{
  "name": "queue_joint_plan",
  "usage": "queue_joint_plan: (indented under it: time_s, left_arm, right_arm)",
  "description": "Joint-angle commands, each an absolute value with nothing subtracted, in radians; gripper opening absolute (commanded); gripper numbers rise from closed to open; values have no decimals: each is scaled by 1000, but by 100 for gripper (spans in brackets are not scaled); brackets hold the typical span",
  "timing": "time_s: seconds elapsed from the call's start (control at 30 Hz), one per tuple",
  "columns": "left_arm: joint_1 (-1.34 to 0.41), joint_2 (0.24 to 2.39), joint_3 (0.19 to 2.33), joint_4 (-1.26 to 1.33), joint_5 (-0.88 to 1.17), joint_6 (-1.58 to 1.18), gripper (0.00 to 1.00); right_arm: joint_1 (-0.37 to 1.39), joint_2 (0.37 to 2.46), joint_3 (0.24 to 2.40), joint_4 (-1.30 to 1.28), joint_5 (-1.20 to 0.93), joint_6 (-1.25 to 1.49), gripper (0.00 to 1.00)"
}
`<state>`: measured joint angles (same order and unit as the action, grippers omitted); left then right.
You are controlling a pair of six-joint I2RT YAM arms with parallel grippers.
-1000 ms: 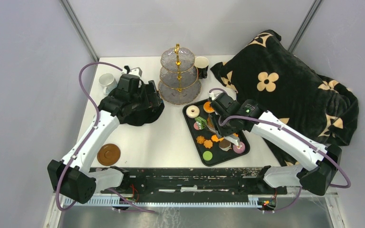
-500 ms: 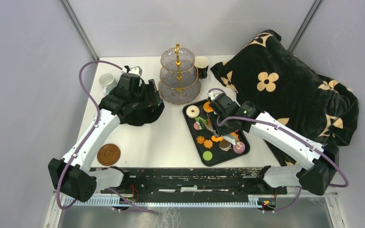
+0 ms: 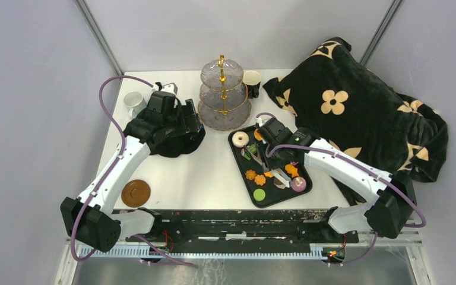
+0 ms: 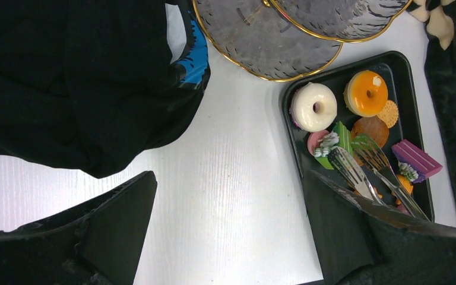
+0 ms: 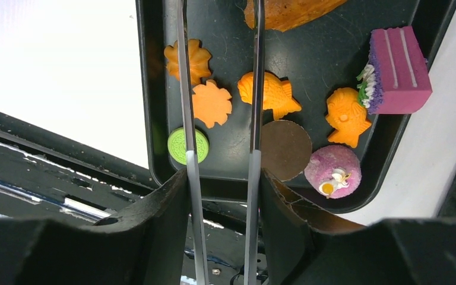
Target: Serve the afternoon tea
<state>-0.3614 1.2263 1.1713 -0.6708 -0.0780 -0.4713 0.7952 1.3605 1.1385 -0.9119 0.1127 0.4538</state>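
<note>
The right tool (image 5: 219,196) pinches metal tongs (image 4: 365,169), tips among the toy treats (image 4: 371,127) in the black tray (image 4: 338,80). Centre 1 treat between the tips, squeeze gently, then lift towards the tiered stand (image 3: 222,95). The left tool (image 4: 228,219) is spread, empty.

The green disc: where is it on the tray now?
In the right wrist view, the green disc lies in the black tray's near-left corner, beside an orange flower cookie.

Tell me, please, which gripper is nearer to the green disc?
Right. The right gripper, holding tongs, hangs over the tray by the green disc; the left gripper sits across the table, near the stand.
</note>
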Motion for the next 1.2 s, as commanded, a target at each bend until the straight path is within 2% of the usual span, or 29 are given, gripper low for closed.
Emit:
queue_joint_plan:
  time_s: [0.0,0.3,0.43,0.57,0.6,0.87,1.17]
  left_arm:
    - [-359,1220,1208,-639,-100,-449,99]
    - [-358,1215,1198,-638,-97,-454,99]
    - [-359,1210,1198,-638,-95,-453,99]
    - [-358,1207,1195,-638,-94,-453,99]
    - [-359,1206,1195,-638,-94,-453,99]
    - [-358,1211,1202,-638,-97,-445,99]
    - [-353,1215,1224,-643,-122,-436,99]
  right_arm:
    - [790,1347,1147,-858,70,464,50]
    - [790,1349,1129,-860,61,486,51]
    - [790,1343,1148,-885,89,478,32]
    - [790,1312,1169,-916,110,473,5]
    - [790,1304,1174,-927,114,473,2]
    - [790,1251,1209,-977,128,468,1]
    - [789,1201,1438,-1025,173,427,1]
